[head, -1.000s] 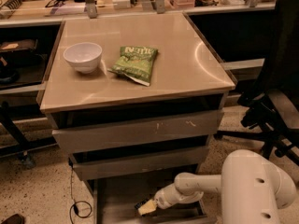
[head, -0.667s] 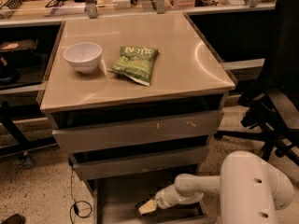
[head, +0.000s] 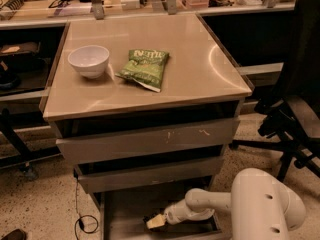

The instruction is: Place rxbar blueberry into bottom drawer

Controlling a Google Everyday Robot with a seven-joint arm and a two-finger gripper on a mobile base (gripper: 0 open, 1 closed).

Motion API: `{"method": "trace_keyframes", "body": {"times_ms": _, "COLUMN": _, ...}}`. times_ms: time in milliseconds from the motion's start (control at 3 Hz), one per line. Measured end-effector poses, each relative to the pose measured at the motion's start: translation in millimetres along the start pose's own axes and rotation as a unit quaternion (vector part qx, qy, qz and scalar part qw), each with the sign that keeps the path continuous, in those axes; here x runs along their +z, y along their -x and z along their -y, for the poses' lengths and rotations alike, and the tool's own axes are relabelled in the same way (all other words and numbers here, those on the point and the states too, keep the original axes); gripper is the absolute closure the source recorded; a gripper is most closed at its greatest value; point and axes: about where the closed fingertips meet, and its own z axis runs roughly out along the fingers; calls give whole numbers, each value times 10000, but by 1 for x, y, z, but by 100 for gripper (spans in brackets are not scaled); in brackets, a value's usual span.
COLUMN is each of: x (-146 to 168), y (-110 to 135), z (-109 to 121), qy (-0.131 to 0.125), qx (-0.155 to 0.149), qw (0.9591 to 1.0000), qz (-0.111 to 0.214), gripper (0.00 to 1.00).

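The bottom drawer is pulled open under the two upper drawers, and its flat grey floor shows. My white arm reaches into it from the lower right. My gripper is low over the drawer floor, near the middle front. A small dark shape sits right at the gripper's tip. I cannot tell whether it is the rxbar blueberry, and no navy bar shows anywhere else.
On the cabinet top lie a green chip bag and a white bowl. The two upper drawers stand slightly ajar. A black office chair is at the right. A cable lies on the floor at the left.
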Motion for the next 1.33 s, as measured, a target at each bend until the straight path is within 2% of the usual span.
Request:
{"method": "trace_keyframes", "body": {"times_ms": 333, "x": 10, "y": 2, "z": 5, "qy": 52, "qx": 39, "qw": 10000, "qz": 68, "gripper": 100}}
{"method": "trace_keyframes", "body": {"times_ms": 667, "x": 20, "y": 12, "z": 23, "qy": 27, "qx": 67, "qw": 9998, "qz": 182, "gripper": 100}}
{"method": "trace_keyframes", "body": {"times_ms": 1000, "x": 23, "y": 12, "z": 30, "qy": 1, "qx": 94, "qw": 9998, "qz": 186, "gripper": 100}}
{"method": "trace_keyframes", "body": {"times_ms": 1333, "x": 25, "y": 14, "z": 37, "qy": 97, "qx": 282, "qw": 9992, "qz": 248, "gripper": 82}}
